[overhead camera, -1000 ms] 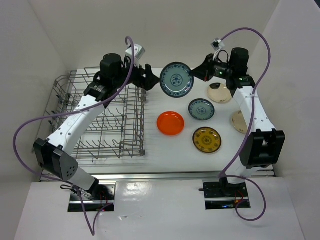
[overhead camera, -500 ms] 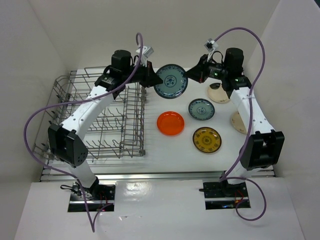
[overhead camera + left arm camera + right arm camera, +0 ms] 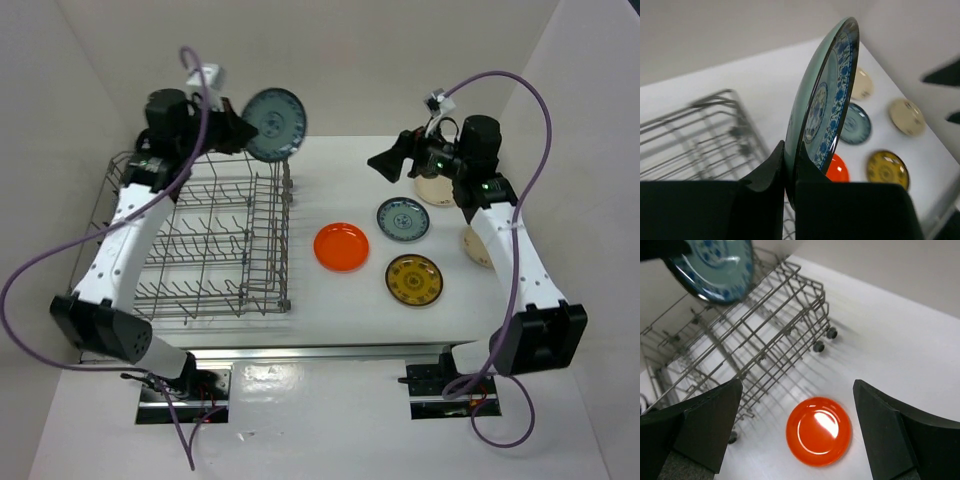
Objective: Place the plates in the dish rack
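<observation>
My left gripper [image 3: 240,130] is shut on the rim of a blue-green patterned plate [image 3: 275,123], held on edge in the air over the far right corner of the dish rack [image 3: 190,240]. In the left wrist view the plate [image 3: 825,100] stands upright between the pinching jaws of the gripper [image 3: 791,150]. My right gripper [image 3: 385,165] is open and empty, above the table right of the rack; in its wrist view the gripper [image 3: 797,385] frames the orange plate [image 3: 818,431]. Other plates lie flat on the table: orange [image 3: 341,246], blue-green [image 3: 403,219], yellow-brown [image 3: 414,280], two cream [image 3: 437,188] [image 3: 478,245].
The grey wire rack [image 3: 755,330] fills the left half of the table, with rows of upright tines and small wheels at its right corner. White walls close in the back and both sides. The arm bases stand at the near edge.
The right gripper let go of the blue-green plate and opened wide, staying about where it was. The left gripper shut on the plate and carried it left and up over the rack's corner.
</observation>
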Tool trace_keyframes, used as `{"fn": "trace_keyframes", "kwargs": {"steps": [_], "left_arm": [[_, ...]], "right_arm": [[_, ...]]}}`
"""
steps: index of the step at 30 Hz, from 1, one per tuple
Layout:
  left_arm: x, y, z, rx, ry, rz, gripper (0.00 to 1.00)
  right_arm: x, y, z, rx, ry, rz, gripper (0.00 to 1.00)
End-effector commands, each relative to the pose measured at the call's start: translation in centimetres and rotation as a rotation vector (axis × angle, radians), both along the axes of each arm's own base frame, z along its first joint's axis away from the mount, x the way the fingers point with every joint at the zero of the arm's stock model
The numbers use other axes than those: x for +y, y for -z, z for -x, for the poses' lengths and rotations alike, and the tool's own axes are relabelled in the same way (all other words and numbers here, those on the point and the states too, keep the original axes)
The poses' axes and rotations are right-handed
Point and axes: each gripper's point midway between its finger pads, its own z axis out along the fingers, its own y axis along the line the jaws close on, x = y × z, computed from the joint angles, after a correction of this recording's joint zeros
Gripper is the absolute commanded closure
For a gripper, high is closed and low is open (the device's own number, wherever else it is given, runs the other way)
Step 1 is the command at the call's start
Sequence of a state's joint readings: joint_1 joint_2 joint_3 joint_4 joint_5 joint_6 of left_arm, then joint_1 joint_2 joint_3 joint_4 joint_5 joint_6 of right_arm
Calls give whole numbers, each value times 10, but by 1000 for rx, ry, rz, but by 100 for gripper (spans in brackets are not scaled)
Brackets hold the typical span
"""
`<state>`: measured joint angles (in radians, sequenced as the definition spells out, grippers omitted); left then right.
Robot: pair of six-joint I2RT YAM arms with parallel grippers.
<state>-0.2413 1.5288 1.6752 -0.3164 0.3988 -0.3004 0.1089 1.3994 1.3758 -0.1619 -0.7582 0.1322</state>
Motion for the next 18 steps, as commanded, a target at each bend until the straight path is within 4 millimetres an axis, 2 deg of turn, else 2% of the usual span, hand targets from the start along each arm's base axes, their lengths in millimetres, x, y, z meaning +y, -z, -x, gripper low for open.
{"fn": "trace_keyframes", "kwargs": {"steps": [1, 2, 3, 4, 6, 8, 9, 11, 12, 13, 15, 16, 18], "left_arm": [[73, -57, 17, -122, -278, 11, 100], [95, -56, 17, -123, -368, -15, 100], [120, -59, 26, -145, -439, -50, 100], [137, -54, 30, -135, -495, -88, 100], [183, -47, 35, -139, -657, -217, 100], [213, -30, 39, -111, -745, -312, 100], [234, -17, 43, -92, -781, -391, 100], [258, -2, 48, -64, -845, -454, 100], [279, -4, 53, -76, -924, -481, 100], [288, 13, 53, -49, -934, -535, 100], [307, 17, 57, -39, -966, -565, 100], [312, 22, 55, -27, -955, -587, 100], [327, 41, 50, 30, -946, -610, 100]], "right_arm": [[-18, -25, 8, -130, 129, 17, 0], [-20, -19, 5, -124, 147, 21, 0], [-25, -17, 3, -128, 180, 34, 0], [-26, -9, -1, -109, 190, 39, 0], [-26, 8, -10, -56, 199, 42, 0], [-22, 12, -13, -41, 172, 40, 0], [-17, 16, -14, -27, 137, 36, 0], [-14, 15, -20, -42, 125, 22, 0], [-12, 16, -21, -45, 113, 20, 0], [-11, 24, -26, -28, 114, 14, 0], [-11, 31, -31, -16, 114, 16, 0], [-10, 41, -36, 8, 114, 20, 0], [-9, 46, -41, 20, 114, 22, 0]]}}
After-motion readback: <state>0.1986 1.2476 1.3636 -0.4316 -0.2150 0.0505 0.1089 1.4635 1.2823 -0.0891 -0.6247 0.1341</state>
